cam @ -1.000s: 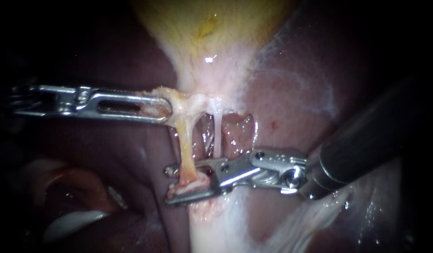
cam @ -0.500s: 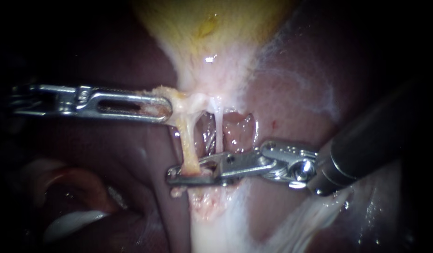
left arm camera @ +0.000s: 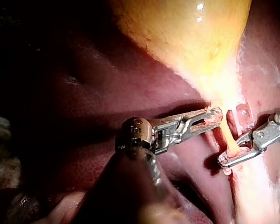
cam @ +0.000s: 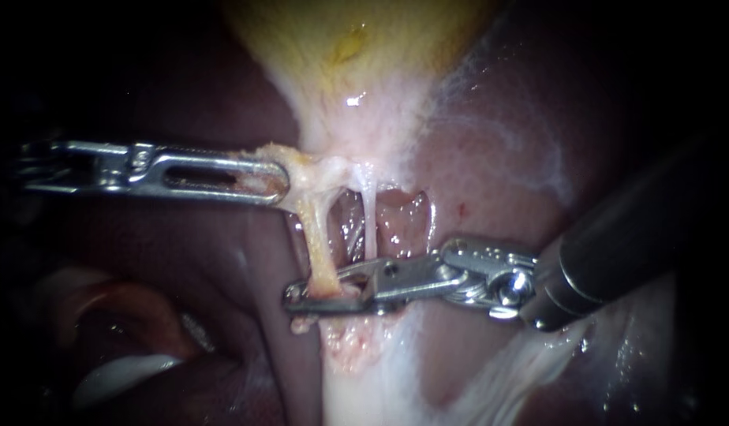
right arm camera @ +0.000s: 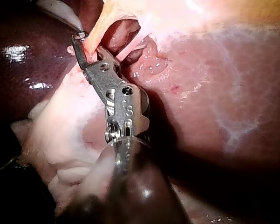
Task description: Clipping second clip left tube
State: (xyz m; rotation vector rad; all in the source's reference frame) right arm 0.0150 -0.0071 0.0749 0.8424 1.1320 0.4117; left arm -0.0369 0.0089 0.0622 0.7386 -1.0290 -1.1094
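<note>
The right instrument (cam: 313, 298) has its two jaws pressed together on the left tube (cam: 319, 241), one jaw on each side, low down where the tube meets the pale tissue. The left instrument (cam: 279, 183) holds a bit of the gallbladder (cam: 357, 47) at its narrow end and pulls it to the side, so the tube is stretched tight between the two tools. I cannot see a clip (if one is there, the jaws hide it). To do this step well, I think the squeeze should go all the way and stay straight across the tube - not slanted, not twisted. The thin right tube (cam: 369, 225) runs just beside the left one and passes behind the jaws near their hinge, so it looks to be outside the bite, and it should stay out. The left tool should hold steady so the tube does not go slack. The jaws should open wide before they back away - a tug here could tear the tube off the pale tissue.
</note>
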